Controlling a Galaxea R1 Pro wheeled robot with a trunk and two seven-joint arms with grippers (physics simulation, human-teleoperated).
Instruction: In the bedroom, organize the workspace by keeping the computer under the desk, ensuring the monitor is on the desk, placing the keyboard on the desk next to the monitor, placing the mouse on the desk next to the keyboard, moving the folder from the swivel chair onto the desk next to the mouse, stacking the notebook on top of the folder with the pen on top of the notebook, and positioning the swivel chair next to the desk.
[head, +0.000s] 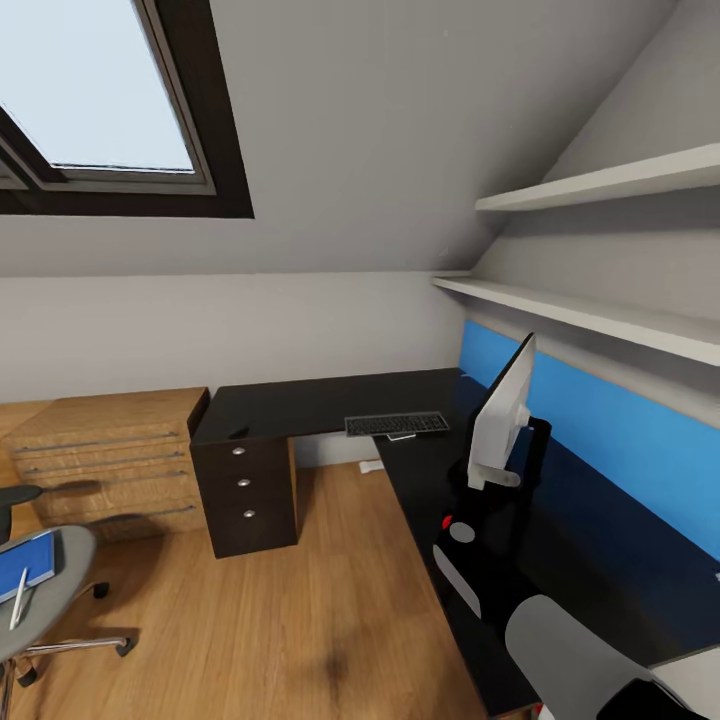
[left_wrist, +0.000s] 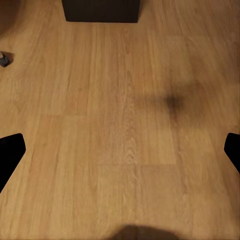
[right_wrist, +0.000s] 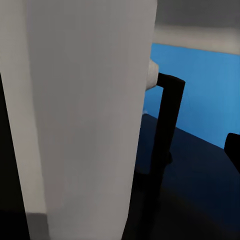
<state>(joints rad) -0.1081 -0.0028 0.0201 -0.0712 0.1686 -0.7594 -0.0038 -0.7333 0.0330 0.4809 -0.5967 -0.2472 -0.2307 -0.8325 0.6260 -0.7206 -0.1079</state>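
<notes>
The monitor (head: 498, 420) and keyboard (head: 397, 424) already sit on the black bench (head: 300, 405), but the blue folder (head: 26, 563) and pen (head: 19, 597) remain on the swivel chair (head: 45, 600); left pincer (left_wrist: 120, 150) spread wide, empty; right pincer's state I cannot tell.

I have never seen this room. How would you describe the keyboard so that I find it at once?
Start at the long black L-shaped desk under the sloped wall. Go to its inner corner, left of the monitor with the white back. The keyboard lies flat there near the desk's front edge: a slim dark bar with rows of keys, the only low, wide thing on that part of the desk.
</notes>
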